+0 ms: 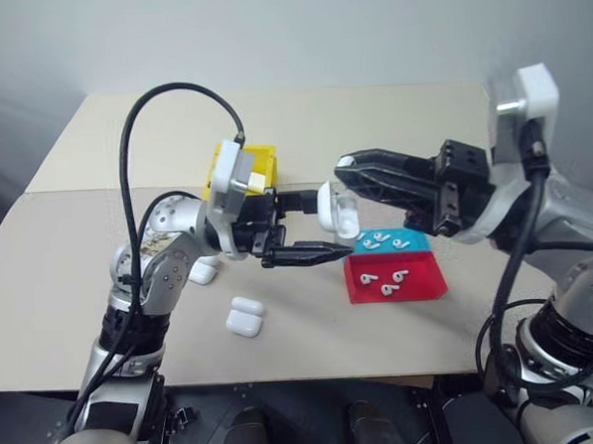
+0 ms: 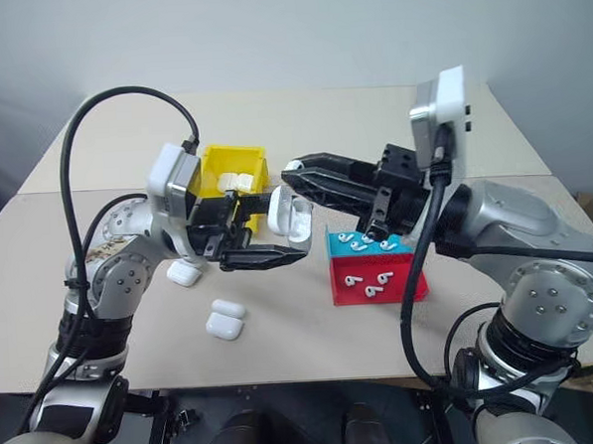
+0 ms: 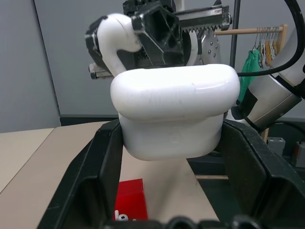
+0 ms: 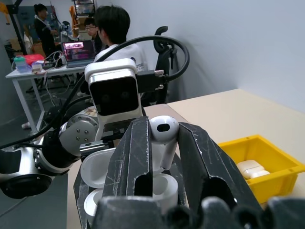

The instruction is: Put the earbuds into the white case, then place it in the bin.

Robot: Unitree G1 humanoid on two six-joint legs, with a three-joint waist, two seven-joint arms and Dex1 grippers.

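With the left gripper (image 2: 278, 245) jaws clamping the open white case (image 2: 294, 220) and the right gripper (image 4: 164, 143) jaws pinching an earbud (image 4: 163, 131) just above, line the stem over a socket before lowering.

text: none legible | labels: none | brands: none | numbers: none

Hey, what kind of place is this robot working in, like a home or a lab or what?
Most likely a robotics lab or shared workroom. People sit behind the table at a desk with an open laptop and cables, an office chair stands nearby, and a clothes rack lines a plain grey wall.
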